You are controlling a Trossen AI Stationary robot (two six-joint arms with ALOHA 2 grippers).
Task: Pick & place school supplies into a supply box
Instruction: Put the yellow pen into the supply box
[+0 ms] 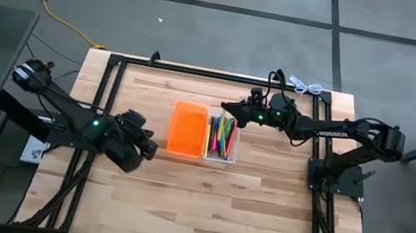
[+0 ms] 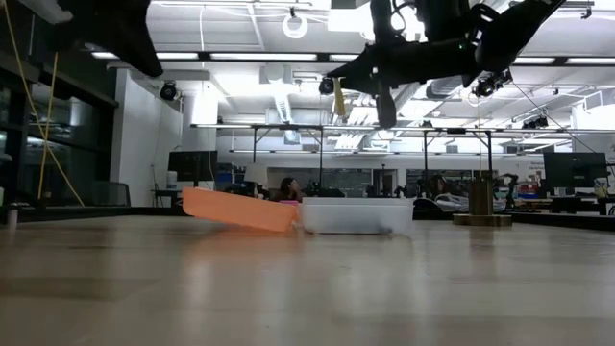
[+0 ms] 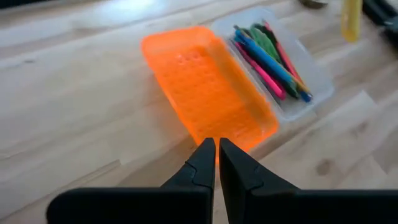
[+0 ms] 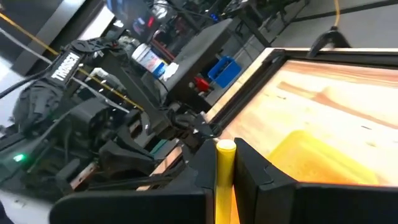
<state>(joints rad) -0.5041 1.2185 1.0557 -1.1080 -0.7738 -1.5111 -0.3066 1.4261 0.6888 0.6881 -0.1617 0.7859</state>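
The supply box lies open mid-table: its orange half (image 1: pixel 187 130) sits left of its clear tray (image 1: pixel 234 149), and the orange half's outer edge (image 2: pixel 197 200) tilts up off the wood. Several pens and pencils (image 3: pixel 268 55) lie in the tray. My right gripper (image 1: pixel 229 108) hovers over the tray's far end, shut on a yellow marker (image 2: pixel 338 99). Left of the box and above the table, my left gripper (image 3: pixel 217 147) is slightly open with nothing between its fingers, pointing slantwise down at the orange half (image 3: pixel 208 93). My right gripper pinches the yellow marker between its two fingers, just below the marker's upper end (image 4: pixel 225 148). The fingers reach level from the table's right side and lie across the marker. The marker hangs about upright below them (image 2: pixel 338 108), lifted clear above the clear tray.
A black metal frame (image 1: pixel 115 63) runs along the table's edges. A brass-coloured bell-shaped object (image 2: pixel 482 206) stands on the table right of the box. Bare wood (image 1: pixel 201 208) stretches toward the near edge. A person (image 2: pixel 286 188) sits far off in the room behind.
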